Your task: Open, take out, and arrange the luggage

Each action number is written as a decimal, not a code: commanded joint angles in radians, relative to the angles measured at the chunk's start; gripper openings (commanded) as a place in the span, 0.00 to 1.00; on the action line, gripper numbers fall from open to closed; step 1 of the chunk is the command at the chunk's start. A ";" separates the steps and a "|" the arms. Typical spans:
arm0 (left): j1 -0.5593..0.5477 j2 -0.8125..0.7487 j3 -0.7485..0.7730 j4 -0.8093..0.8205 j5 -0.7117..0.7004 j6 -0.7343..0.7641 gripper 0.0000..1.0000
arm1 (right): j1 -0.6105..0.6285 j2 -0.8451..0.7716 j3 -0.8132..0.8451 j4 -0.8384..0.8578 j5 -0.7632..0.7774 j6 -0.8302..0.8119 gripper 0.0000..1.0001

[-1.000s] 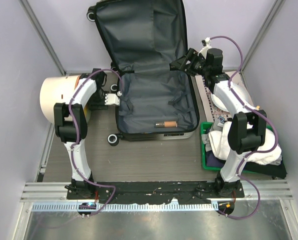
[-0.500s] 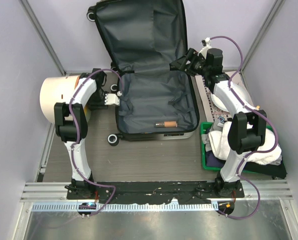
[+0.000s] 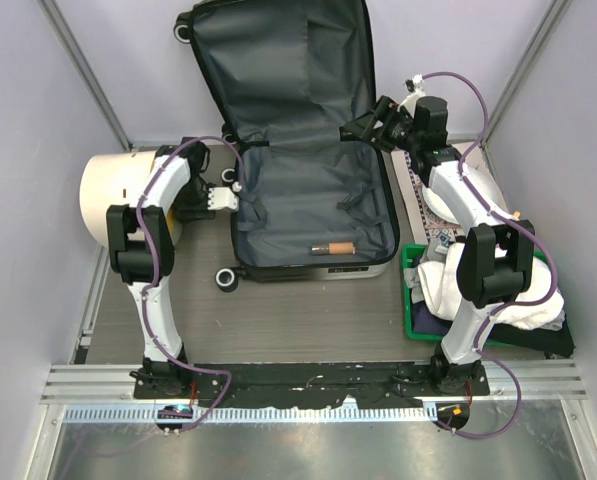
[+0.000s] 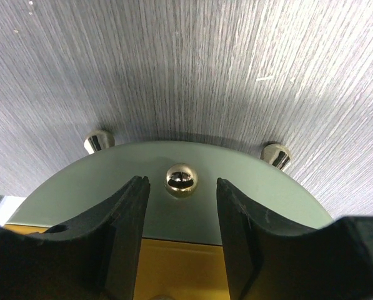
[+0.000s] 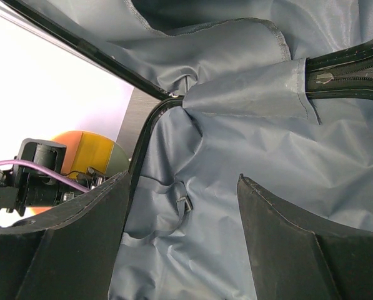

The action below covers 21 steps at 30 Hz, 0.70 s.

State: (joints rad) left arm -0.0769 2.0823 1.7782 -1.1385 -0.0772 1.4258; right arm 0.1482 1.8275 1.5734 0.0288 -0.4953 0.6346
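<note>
Pale lilac wall panels [image 3: 58, 100] enclose a grey wood-grain bench [image 3: 308, 320].

1. The luggage [image 3: 313, 200], a small hard-shell suitcase with dark grey fabric lining and black wheels, lies open at the centre of the top view. Its base shell rests flat on the bench. Its lid stands raised at the upper centre of the frame.
2. A short brown cylindrical item [image 3: 330, 248] lies inside the base shell, near its lower edge.
3. The right tool [image 3: 356, 128] sits at the upper right corner of the base shell, where the lid joins it. Its fingers are spread wide with nothing between them. The right wrist view shows lining, a strap buckle [image 5: 184, 203] and a zip pull [image 5: 323, 77].
4. A cream cylindrical bin [image 3: 118, 195] lies on its side at the left of the frame, beside the luggage. Its orange lid [image 5: 92, 153] faces the suitcase.
5. The left tool [image 4: 183, 182] has its fingers spread either side of a chrome ball knob [image 4: 181, 177] on a pale frosted disc [image 4: 74, 184]. A gap shows on each side of the knob.
6. A green plastic tray [image 3: 409, 318] at the lower right holds white cloth [image 3: 448, 285].
</note>
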 commanded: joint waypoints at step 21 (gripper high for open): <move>0.006 -0.094 0.053 0.008 0.188 -0.027 0.59 | 0.063 0.157 0.155 -0.415 0.311 -0.564 0.60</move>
State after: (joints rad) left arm -0.0662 2.0430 1.7969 -1.1358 0.0738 1.4128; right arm 0.2104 1.9186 1.6764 -0.2668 -0.2920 0.2306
